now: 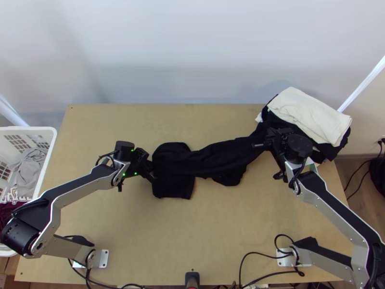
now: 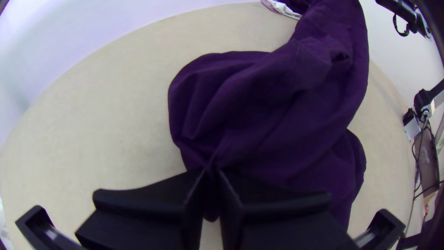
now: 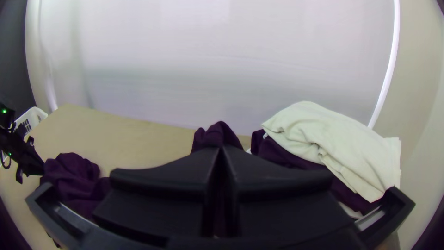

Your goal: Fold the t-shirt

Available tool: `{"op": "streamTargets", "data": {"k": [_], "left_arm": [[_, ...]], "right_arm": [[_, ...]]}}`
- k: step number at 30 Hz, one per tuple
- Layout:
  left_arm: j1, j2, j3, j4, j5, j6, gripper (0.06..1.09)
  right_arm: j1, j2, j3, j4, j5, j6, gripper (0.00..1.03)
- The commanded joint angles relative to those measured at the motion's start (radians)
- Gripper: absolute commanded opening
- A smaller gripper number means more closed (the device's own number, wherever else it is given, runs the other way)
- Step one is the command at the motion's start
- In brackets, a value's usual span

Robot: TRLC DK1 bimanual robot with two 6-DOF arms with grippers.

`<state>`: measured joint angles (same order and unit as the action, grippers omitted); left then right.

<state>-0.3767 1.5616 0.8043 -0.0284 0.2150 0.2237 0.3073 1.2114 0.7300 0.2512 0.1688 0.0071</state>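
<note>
The black t-shirt (image 1: pixel 216 158) lies bunched across the middle of the table, one end drawn up toward the back right. At its left end is my left gripper (image 1: pixel 153 172); in the left wrist view the gripper (image 2: pixel 212 172) is shut on a pinch of the shirt (image 2: pixel 277 111), which looks purple there. My right gripper (image 1: pixel 262 144) holds the raised right end. In the right wrist view this gripper (image 3: pixel 221 150) is shut on the shirt (image 3: pixel 217 134), a fold of cloth standing up beyond its fingertips.
A stack of folded cloths with a cream one (image 1: pixel 308 115) on top sits at the table's back right corner. Left of the table stands a white basket (image 1: pixel 48 130) with grey and dark red cloth inside. Cables run along the near edge.
</note>
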Motion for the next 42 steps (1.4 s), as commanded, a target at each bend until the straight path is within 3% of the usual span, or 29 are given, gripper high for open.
{"op": "streamTargets", "data": {"k": [1, 8, 15, 16, 17, 19, 20, 23, 25, 27, 28, 35, 36, 39, 40, 42], "left_arm": [[0.027, -0.058, 0.027, -0.031, -0.02, -0.018, 0.1], [0.113, -0.176, 0.115, -0.159, -0.025, -0.044, 0.1], [0.183, -0.242, 0.118, -0.263, -0.025, -0.003, 0.1], [0.183, -0.235, 0.107, -0.266, -0.025, -0.003, 0.13], [0.183, -0.227, 0.096, -0.275, -0.023, -0.003, 0.25], [0.171, -0.204, 0.079, -0.301, -0.023, -0.003, 0.57], [0.167, -0.196, 0.067, -0.304, -0.023, -0.003, 0.64], [0.159, -0.178, 0.029, -0.283, -0.012, -0.015, 0.64], [0.153, -0.173, 0.004, -0.278, -0.002, -0.015, 0.58], [0.147, -0.183, -0.03, -0.229, 0.0, -0.018, 0.37], [0.147, -0.195, -0.048, -0.191, 0.004, -0.018, 0.12], [0.16, -0.212, -0.073, -0.13, 0.006, -0.027, 0.1], [0.163, -0.21, -0.068, -0.128, 0.006, -0.027, 0.15], [0.167, -0.207, -0.066, -0.14, 0.004, -0.021, 0.59], [0.171, -0.202, -0.063, -0.146, 0.003, -0.021, 0.68], [0.176, -0.198, -0.057, -0.154, 0.001, -0.015, 0.76]], "right_arm": [[-0.005, -0.026, 0.023, 0.003, 0.008, 0.013, 0.03], [-0.004, -0.041, 0.023, 0.0, 0.008, 0.014, 0.03], [0.006, -0.053, 0.023, -0.018, 0.008, 0.016, 0.03], [0.006, -0.053, 0.023, -0.021, 0.008, 0.019, 0.03], [0.006, -0.053, 0.023, -0.023, 0.008, 0.025, 0.03], [0.009, -0.058, 0.023, -0.026, 0.008, 0.027, 0.03], [0.01, -0.059, 0.023, -0.026, 0.008, 0.027, 0.03], [0.012, -0.064, 0.025, -0.027, 0.008, 0.027, 0.03], [0.012, -0.064, 0.026, -0.032, 0.008, 0.027, 0.03], [0.01, -0.065, 0.026, -0.033, 0.008, 0.027, 0.03], [0.01, -0.067, 0.026, -0.035, 0.008, 0.025, 0.03], [0.01, -0.067, 0.019, -0.036, 0.008, 0.028, 0.03], [0.01, -0.067, 0.019, -0.036, 0.008, 0.03, 0.03], [0.01, -0.067, 0.016, -0.036, 0.008, 0.034, 0.03], [0.012, -0.067, 0.014, -0.036, 0.008, 0.034, 0.03], [0.012, -0.067, 0.016, -0.036, 0.008, 0.034, 0.03]]}}
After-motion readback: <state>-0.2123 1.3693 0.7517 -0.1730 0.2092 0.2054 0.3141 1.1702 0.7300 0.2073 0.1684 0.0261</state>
